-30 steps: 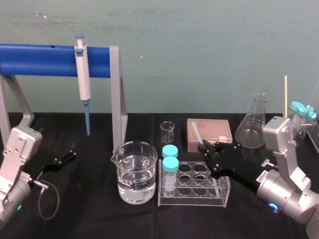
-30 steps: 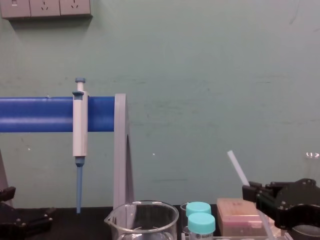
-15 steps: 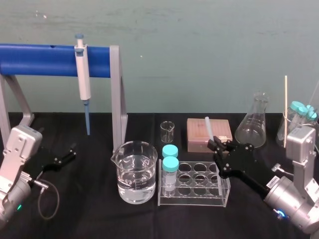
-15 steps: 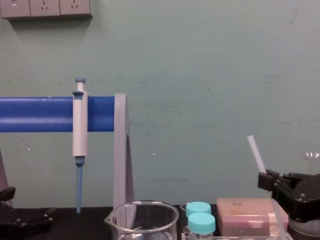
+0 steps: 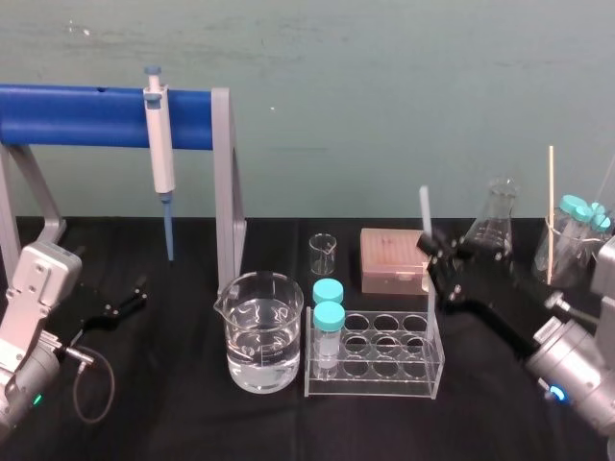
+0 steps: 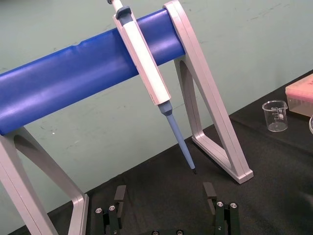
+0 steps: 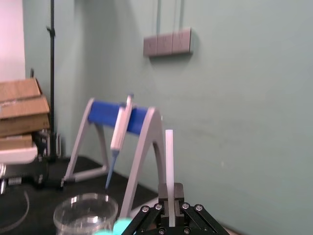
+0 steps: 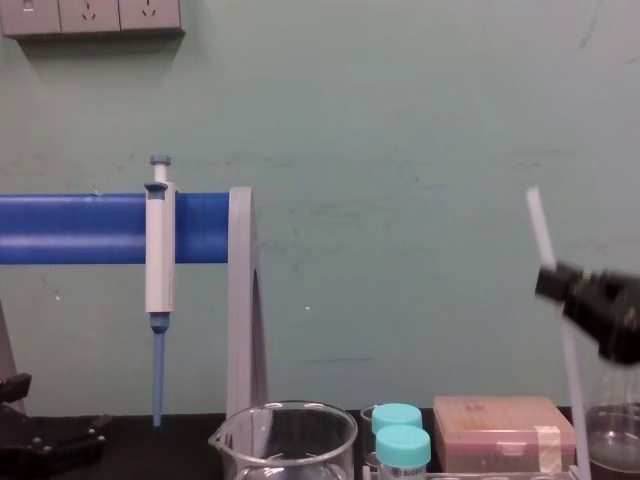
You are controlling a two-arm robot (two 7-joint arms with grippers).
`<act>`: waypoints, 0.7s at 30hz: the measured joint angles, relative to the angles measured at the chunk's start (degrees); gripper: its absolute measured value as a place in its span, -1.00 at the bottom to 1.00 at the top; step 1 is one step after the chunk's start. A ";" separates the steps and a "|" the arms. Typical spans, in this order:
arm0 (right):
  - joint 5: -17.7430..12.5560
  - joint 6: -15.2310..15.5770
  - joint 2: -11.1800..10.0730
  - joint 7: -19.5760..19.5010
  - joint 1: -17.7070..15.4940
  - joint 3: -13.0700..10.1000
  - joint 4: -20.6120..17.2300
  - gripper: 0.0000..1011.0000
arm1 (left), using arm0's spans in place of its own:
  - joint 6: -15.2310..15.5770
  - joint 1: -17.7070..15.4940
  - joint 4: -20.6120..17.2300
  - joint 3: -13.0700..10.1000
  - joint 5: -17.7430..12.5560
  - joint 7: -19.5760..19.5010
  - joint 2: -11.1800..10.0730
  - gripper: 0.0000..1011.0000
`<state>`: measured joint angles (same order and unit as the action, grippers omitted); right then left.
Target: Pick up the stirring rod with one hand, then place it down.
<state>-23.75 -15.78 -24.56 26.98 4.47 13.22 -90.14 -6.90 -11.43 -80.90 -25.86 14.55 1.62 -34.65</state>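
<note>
Grips the stirring rod (image 5: 425,206) between right gripper (image 5: 434,252) jaws at 3 o'clock, near vertical, top tipped toward 11 o'clock. Rests left gripper (image 6: 165,190) at 9 o'clock, jaws apart.

The right arm reaches in from the lower right, the right tool (image 5: 430,248) raised above the worktop (image 5: 173,413), fingers clamped on the stirring rod (image 5: 424,205). The left arm sits at lower left, the left tool (image 5: 140,291) low, fingers spread.

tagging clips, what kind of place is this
Likely a lab bench: a pipette hangs on a stand, a beaker sits by a tube rack, the right gripper holds a stirring rod; left gripper parked at left.
</note>
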 joint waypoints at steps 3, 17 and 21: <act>-0.71 -0.04 -0.34 0.23 -0.01 -1.19 -2.33 -0.88 | 0.00 0.00 0.00 0.00 0.00 0.00 0.00 0.98; -1.41 0.05 -2.24 0.78 0.21 -4.19 -7.72 -0.88 | 0.00 0.00 0.00 0.00 0.00 0.00 0.00 0.98; -1.12 0.13 -2.25 0.78 0.61 -4.22 -7.62 -0.88 | -0.01 0.00 0.00 0.00 0.00 0.00 0.00 0.98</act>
<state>-24.87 -15.65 -26.81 27.75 5.08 9.00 -97.76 -6.91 -11.43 -80.90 -25.86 14.55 1.62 -34.64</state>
